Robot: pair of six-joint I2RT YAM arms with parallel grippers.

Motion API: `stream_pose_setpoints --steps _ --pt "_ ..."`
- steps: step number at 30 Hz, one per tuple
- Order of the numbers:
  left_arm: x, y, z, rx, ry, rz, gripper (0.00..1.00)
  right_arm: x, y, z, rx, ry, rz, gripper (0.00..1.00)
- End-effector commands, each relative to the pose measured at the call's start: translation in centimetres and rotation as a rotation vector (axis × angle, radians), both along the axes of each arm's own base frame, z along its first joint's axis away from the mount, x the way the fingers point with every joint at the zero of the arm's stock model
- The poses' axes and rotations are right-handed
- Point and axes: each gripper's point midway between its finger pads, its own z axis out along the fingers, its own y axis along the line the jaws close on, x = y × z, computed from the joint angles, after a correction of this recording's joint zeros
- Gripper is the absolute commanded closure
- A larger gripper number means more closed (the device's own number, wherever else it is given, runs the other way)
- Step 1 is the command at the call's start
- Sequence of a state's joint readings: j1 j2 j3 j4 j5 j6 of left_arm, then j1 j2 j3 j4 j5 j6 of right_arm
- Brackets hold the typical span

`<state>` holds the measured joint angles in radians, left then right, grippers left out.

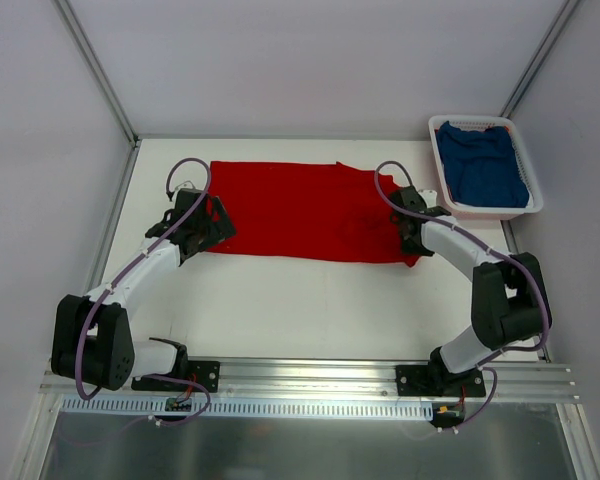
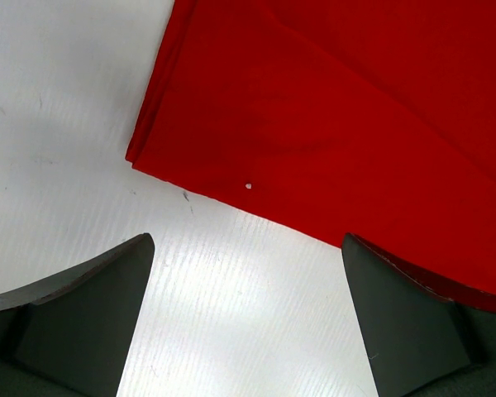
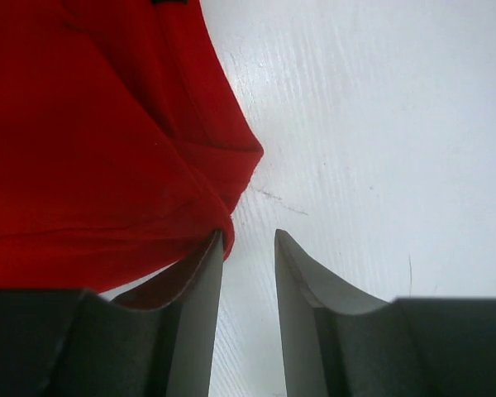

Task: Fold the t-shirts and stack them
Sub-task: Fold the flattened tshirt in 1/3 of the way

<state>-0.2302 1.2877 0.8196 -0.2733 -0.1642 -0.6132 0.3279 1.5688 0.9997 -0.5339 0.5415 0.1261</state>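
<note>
Left gripper (image 2: pixel 248 248) gapes wide by the red shirt (image 1: pixel 300 210), right gripper (image 3: pixel 248 236) slightly parted, empty, at its other end; blue shirt (image 1: pixel 485 165) in the far-right-corner basket (image 1: pixel 495 212)

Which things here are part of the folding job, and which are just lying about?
Part of the job: red t-shirt, laid flat; blue t-shirt, bundled up.
Just lying about: white basket, which holds the blue one.
</note>
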Motion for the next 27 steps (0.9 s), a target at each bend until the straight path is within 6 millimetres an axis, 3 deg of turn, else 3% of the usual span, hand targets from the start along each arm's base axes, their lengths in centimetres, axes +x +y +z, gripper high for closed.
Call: stream_pose_setpoints --steps 1,4,8,12,17,24,27 --pt "0.6 0.0 1.5 0.018 -0.048 -0.013 0.01 1.4 -0.1 3.4 0.006 -0.078 -0.001 0.66" --pt "1.6 -0.2 2.5 0.031 -0.069 -0.028 0.01 2.1 0.7 4.5 0.031 -0.09 0.037 0.66" --pt "3.9 -0.1 4.1 0.048 -0.099 -0.034 0.01 4.8 2.1 7.7 0.053 -0.154 0.094 0.66" --pt "5.9 0.0 4.5 0.044 -0.1 -0.034 0.01 7.1 3.5 9.4 0.089 -0.174 0.134 0.66" --pt "8.4 -1.2 2.7 0.005 -0.041 -0.076 0.01 8.7 5.9 7.9 0.159 -0.123 0.207 0.65" --pt "8.8 -2.5 -0.4 -0.042 0.045 -0.107 0.01 8.0 8.8 2.7 0.259 -0.021 0.236 0.66" --pt "8.8 -2.7 -1.5 -0.042 0.076 -0.118 0.01 7.6 9.6 1.4 0.288 0.006 0.24 0.66"
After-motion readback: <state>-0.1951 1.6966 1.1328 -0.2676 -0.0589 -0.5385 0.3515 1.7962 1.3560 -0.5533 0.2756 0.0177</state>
